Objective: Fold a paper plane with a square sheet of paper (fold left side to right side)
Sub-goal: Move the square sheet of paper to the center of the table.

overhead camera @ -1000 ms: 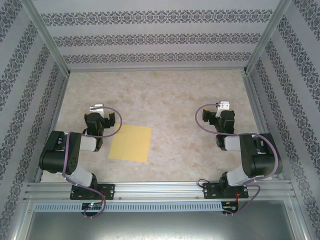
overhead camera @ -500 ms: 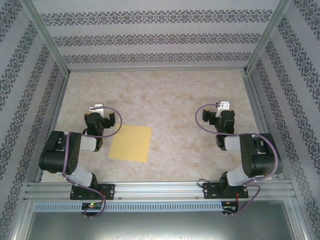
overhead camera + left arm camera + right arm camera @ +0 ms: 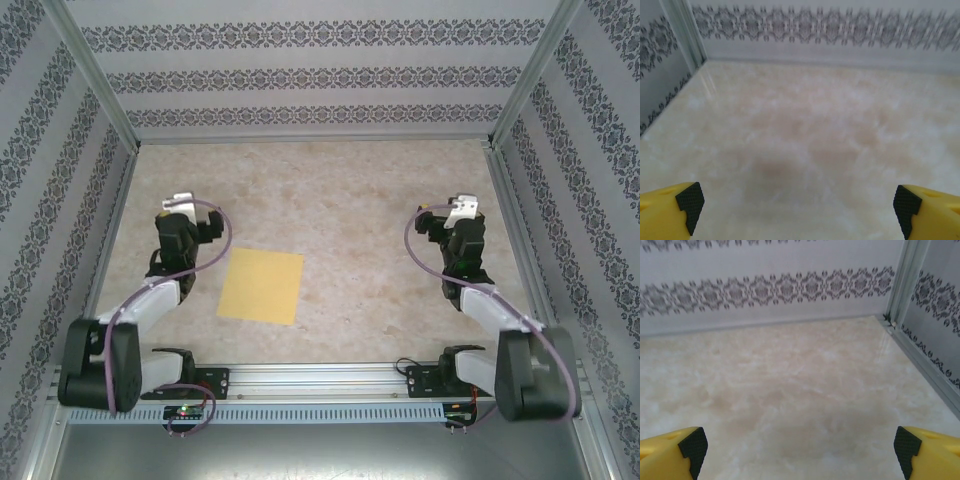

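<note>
Top view: beige marbled table (image 3: 380, 200), boxed in by white walls (image 3: 320, 80) with dark ornamental bands. Aluminium posts (image 3: 93, 75) at the far corners, metal rail (image 3: 320, 375) along the near edge. The square sheet of paper (image 3: 262, 286) lies flat and unfolded, near-left of centre, slightly skewed, just right of the left arm (image 3: 150, 300); nothing touches it. Left gripper (image 3: 183, 212) is left of and a little beyond the sheet's far-left corner. Right gripper (image 3: 462, 215) is well apart on the right side. Fingertips are hard to make out here; purple cables (image 3: 215, 240) loop over both wrists.

Left wrist view: bare table, slightly blurred, wall band far, post at left. Yellow fingers (image 3: 662, 210) with black pads (image 3: 690, 202) are cut off at the bottom corners, spread wide, nothing between.

Right wrist view: bare table, post at right. Its fingers are likewise cut off, spread wide, empty.
</note>
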Available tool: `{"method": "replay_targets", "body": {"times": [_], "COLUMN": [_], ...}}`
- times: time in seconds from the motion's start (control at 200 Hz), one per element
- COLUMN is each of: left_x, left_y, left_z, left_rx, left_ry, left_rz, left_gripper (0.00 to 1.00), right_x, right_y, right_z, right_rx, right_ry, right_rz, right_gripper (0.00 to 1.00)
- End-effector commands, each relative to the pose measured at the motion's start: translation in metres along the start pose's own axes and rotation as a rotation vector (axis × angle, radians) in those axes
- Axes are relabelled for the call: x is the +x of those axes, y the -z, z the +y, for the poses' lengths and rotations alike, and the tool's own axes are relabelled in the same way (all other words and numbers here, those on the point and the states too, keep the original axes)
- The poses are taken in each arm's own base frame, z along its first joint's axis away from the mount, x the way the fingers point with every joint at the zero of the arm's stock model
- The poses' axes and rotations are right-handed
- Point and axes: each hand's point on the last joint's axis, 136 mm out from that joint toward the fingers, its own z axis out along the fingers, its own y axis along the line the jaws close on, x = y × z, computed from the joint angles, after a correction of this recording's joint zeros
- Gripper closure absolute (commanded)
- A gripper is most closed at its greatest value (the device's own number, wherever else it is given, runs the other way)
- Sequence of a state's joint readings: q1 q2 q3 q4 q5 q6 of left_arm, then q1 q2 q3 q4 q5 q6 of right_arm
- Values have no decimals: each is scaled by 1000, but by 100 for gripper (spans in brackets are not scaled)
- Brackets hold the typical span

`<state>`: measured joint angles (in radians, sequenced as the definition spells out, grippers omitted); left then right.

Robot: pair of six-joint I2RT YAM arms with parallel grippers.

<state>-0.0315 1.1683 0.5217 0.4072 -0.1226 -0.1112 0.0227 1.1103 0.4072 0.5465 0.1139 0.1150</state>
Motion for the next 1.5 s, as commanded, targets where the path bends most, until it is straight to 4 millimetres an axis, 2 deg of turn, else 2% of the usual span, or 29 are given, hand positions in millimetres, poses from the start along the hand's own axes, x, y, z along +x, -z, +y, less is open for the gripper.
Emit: {"method": "replay_targets", "body": {"times": [0.0,0.12,0.275,0.365,0.49,0.634,0.824,1.154,1.329,1.494], "left_x": [22,39,86,115,148,171,194,221,227,225], "left_y": [20,42,83,102,114,109,96,80,69,51], "left_z": [-9,-41,-88,-105,-122,-135,-150,-182,-217,-262], "left_rx": [38,172,332,345,340,300,287,316,362,435], "left_ry": [170,241,184,125,35,-91,-140,-186,-236,-263], "left_rz": [210,367,608,712,832,914,982,1032,1042,1037], "left_gripper": [0,4,13,19,32,40,54,60,61,62], "right_x": [20,25,35,40,43,39,36,34,36,43], "right_y": [15,32,47,49,47,47,50,54,56,58], "right_z": [8,28,57,63,69,80,86,86,86,89], "right_rx": [-24,-81,-165,-160,-160,-181,-182,-176,-178,-194], "right_ry": [-98,-166,-142,-95,-56,-18,10,22,14,-8], "right_rz": [162,266,351,358,368,374,364,356,366,386], "right_gripper": [2,2,2,2,2,2,2,2,2,2]}}
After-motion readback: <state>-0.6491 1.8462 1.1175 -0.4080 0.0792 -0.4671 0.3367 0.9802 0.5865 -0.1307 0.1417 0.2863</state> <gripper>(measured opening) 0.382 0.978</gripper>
